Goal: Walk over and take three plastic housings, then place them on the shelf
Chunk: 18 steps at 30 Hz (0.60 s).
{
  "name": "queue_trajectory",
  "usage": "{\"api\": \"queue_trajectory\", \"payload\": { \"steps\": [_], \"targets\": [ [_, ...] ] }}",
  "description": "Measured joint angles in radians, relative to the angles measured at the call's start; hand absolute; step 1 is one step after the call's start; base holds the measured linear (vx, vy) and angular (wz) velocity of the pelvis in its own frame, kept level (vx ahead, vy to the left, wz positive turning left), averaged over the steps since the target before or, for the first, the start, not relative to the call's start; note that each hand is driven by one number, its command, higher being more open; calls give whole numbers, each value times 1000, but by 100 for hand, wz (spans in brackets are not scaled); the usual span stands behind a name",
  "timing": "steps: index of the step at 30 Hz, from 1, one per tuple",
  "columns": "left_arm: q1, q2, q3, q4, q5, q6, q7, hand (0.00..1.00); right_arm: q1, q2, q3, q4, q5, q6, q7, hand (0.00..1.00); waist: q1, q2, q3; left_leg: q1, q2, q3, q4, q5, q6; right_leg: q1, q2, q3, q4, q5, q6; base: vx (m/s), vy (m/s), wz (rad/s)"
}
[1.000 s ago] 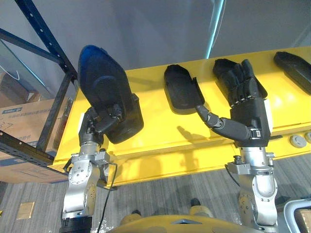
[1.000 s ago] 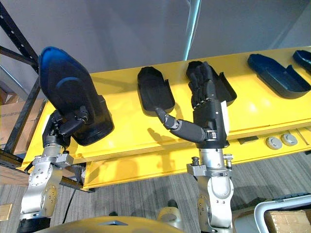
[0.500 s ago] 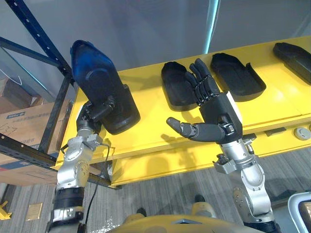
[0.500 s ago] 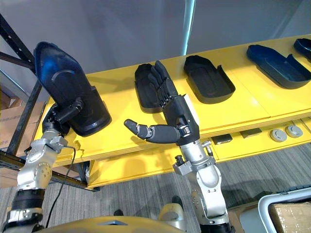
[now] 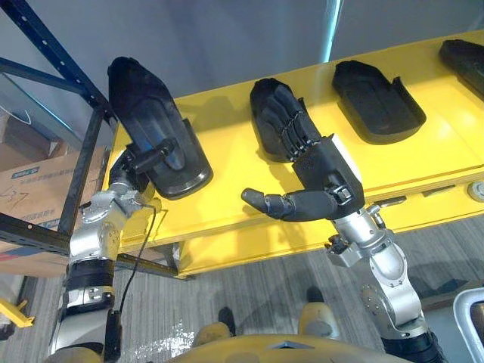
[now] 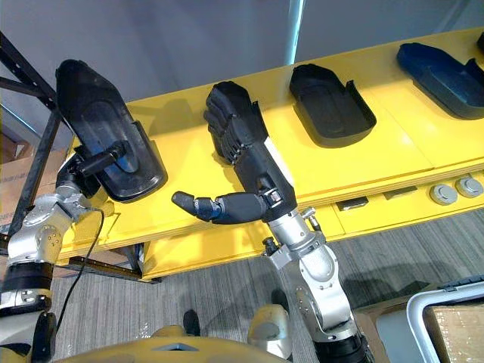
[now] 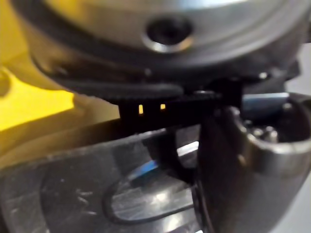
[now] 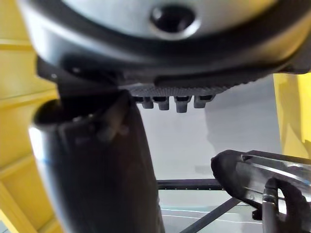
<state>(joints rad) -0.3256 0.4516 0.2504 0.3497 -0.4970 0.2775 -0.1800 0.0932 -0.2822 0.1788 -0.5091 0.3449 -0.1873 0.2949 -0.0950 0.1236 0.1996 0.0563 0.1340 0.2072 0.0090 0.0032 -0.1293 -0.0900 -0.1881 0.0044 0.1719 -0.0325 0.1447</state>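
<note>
My left hand (image 5: 127, 168) is shut on a black plastic housing (image 5: 147, 121), held tilted up over the left end of the yellow table (image 5: 227, 197); its hollow side shows close up in the left wrist view (image 7: 121, 194). My right hand (image 5: 321, 170) is open, with straight fingers stretched over a second black housing (image 5: 261, 113) that lies on the table and the thumb (image 5: 276, 204) pointing left. A third black housing (image 5: 378, 102) lies to its right. I cannot tell whether the fingers touch the second housing.
A dark blue housing (image 6: 442, 68) lies at the table's far right. A blue and black shelf rack (image 5: 53, 53) stands left of the table, with a cardboard box (image 5: 30, 189) in it. Round parts (image 6: 454, 189) sit on the table's front ledge. A white bin (image 6: 446, 318) is at the lower right.
My right hand has moved left, from over the third housing to over the second. My left hand has swung its housing further left and tilted it. The view has shifted too.
</note>
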Motion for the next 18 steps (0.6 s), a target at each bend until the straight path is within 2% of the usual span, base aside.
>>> {"api": "queue_trajectory", "payload": {
  "steps": [5,6,9,13,18],
  "targets": [
    [-39,1,6,64,0,7,4,0,-6,0,34,-5,0,5,-9,100,-12,-6,12,0,-2,1,0,0,0,0,-2,1,0,0,1,0,0,0],
    [-50,4,9,77,0,6,5,100,-12,0,43,-5,0,6,-12,100,-15,-8,20,0,-2,2,1,0,0,0,-3,2,0,0,1,0,0,0],
    [-80,19,5,119,7,5,28,100,-24,0,53,-6,0,9,-22,100,-21,-13,31,-2,-2,7,2,0,0,-4,-3,5,0,0,0,-36,-4,-5],
    [-123,38,-9,154,89,-17,121,100,-42,1,62,-14,20,9,-32,100,-44,-23,56,-8,-4,20,4,1,0,-19,-2,20,4,5,6,-13,0,-7],
    [-186,48,-9,193,117,-18,172,100,-43,0,64,-28,26,9,-40,100,-55,-20,79,-11,-4,31,5,1,0,-37,-1,32,18,7,10,6,-2,-5]
  ]
}}
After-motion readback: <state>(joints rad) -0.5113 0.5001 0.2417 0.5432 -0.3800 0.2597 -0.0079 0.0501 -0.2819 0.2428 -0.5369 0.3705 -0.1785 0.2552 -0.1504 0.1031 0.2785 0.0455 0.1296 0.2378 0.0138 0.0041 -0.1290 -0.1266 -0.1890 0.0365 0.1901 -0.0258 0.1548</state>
